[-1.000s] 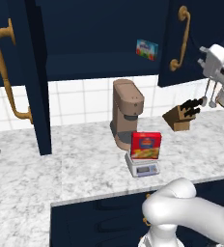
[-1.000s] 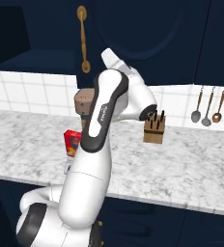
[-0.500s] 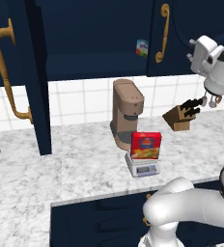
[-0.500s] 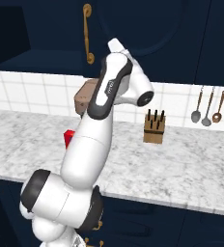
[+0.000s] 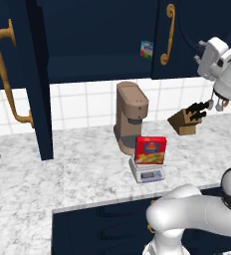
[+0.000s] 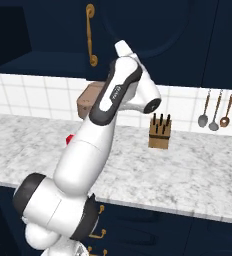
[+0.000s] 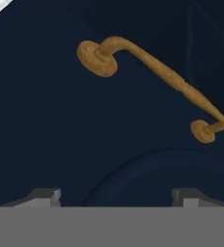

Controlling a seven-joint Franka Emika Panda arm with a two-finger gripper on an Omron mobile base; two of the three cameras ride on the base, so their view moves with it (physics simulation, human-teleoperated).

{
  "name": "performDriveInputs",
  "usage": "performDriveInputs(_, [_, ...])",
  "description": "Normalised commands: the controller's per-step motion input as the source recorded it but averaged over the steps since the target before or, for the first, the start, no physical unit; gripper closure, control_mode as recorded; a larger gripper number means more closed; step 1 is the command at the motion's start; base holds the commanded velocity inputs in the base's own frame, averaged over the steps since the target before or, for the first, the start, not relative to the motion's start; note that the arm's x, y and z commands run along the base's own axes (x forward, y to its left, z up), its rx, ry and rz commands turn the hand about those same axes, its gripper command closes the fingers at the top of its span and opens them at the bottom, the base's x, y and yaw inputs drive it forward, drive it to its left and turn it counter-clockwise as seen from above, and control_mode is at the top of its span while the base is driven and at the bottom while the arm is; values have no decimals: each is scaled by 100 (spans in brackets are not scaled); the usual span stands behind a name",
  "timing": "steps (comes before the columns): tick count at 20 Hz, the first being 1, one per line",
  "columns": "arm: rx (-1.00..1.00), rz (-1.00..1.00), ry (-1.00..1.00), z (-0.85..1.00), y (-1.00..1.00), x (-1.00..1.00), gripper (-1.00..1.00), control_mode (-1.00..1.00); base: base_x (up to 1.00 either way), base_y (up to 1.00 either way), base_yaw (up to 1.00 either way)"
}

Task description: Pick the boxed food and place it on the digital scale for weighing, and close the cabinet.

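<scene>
- Boxed food (image 5: 150,150) is already where you want it: upright on the digital scale (image 5: 146,174), on the marble counter (image 5: 77,174) just in front of the brown coffee machine (image 5: 130,117). You can judge the weighing half of the job done.
- Look at the carton itself: red face toward you, a blue oval logo near the top, a yellow food picture below it. It stands square on the plate and hides most of it; the scale's dark display strip shows under it.
- That leaves the cabinet (image 5: 87,30). Your left door (image 5: 35,74) stands swung out edge-on over the counter, its brass handle (image 5: 10,74) facing left, so the shelf is exposed, with a small light-blue box (image 5: 147,49) on it.
- The right door (image 5: 162,37) looks nearly or fully shut; you cannot tell which.
- Your gripper (image 7: 115,197) faces that navy door panel, its curved brass handle (image 7: 155,72) ahead. The fingertips (image 7: 45,196) stand wide apart with nothing between them, likely backing away after pushing the door.
</scene>
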Motion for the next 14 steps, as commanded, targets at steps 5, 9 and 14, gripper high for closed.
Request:
performDriveInputs(5, [0,0,0,44,-1,-100,-100,-100,0,0,0])
performDriveInputs(9, [-7,0,0,24,11,-100,-100,-100,0,0,0])
performDriveInputs(14, [-22,-5,-24,-6,83,-100,-100,-100,0,0,0])
